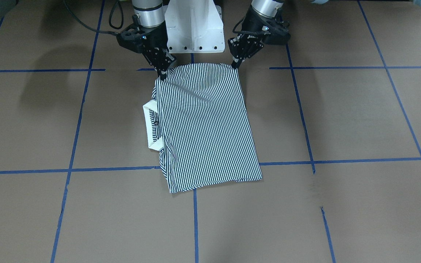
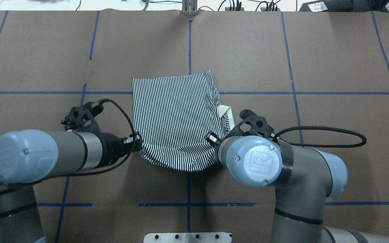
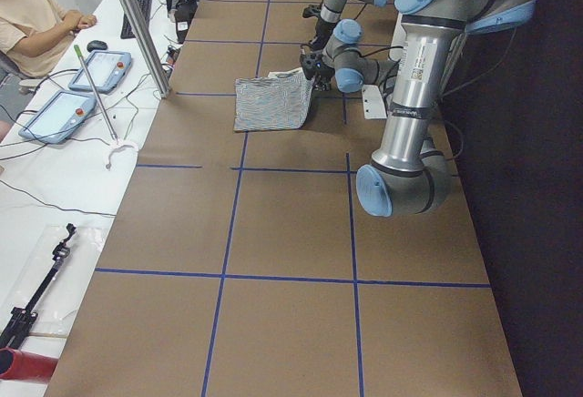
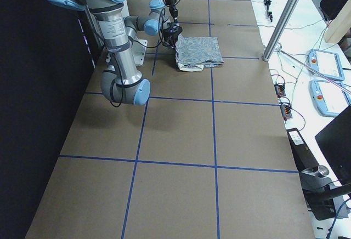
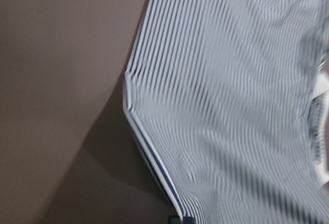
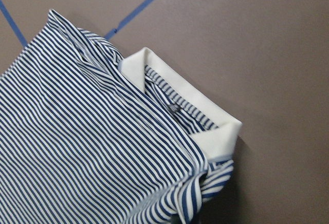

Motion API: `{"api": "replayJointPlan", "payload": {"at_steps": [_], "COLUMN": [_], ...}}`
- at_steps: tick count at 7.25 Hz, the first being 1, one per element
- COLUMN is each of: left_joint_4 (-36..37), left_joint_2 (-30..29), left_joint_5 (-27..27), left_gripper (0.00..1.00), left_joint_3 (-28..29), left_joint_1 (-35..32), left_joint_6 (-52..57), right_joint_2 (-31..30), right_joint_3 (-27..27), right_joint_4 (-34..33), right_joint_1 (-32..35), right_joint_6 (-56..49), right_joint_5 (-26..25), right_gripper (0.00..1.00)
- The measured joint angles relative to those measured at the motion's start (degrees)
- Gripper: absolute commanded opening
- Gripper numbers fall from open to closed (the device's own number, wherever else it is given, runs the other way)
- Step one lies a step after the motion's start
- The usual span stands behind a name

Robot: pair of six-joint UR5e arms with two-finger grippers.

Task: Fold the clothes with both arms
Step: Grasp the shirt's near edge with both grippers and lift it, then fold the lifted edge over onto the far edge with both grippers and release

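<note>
Overhead exterior: left gripper (image 2: 137, 140) and right gripper (image 2: 211, 137) (2 in all) each pinch a near corner of the folded polo shirt (image 2: 174, 114), with that edge raised.

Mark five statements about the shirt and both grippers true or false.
1. The polo shirt lies spread out with both sleeves showing. False: it is folded into one narrow panel, and no sleeve sticks out.
2. Its collar pokes out on the robot's right side. True.
3. The left gripper pinches a corner of the shirt edge nearest the white pedestal. True.
4. The right gripper hangs open, well clear of the fabric. False: its fingers are closed on the other near corner.
5. The shirt's far end crosses a blue tape line. True.
</note>
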Motion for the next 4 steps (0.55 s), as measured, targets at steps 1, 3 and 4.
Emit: {"api": "replayJointPlan", "payload": {"at_steps": [1, 3, 4], "left_joint_4": [0.0, -0.5, -0.7], "left_joint_2": [-2.1, -4.5, -5.2], "left_joint_5": [-1.9, -3.4, -3.5], "left_gripper": [0.0, 0.0, 0.0], "left_joint_3": [3.4, 9.1, 11.0], "left_joint_1": [-4.3, -10.7, -12.3], "left_joint_6": [4.0, 10.8, 12.9], "right_joint_2": [3.0, 10.7, 13.5], "right_joint_3": [-3.1, -14.1, -19.8], "right_joint_4": [0.4, 4.3, 7.1], "right_joint_1": [3.7, 10.8, 13.5], "right_joint_6": [-0.8, -1.6, -1.8], "right_joint_5": [1.3, 6.4, 8.9], "right_gripper": [0.0, 0.0, 0.0]}}
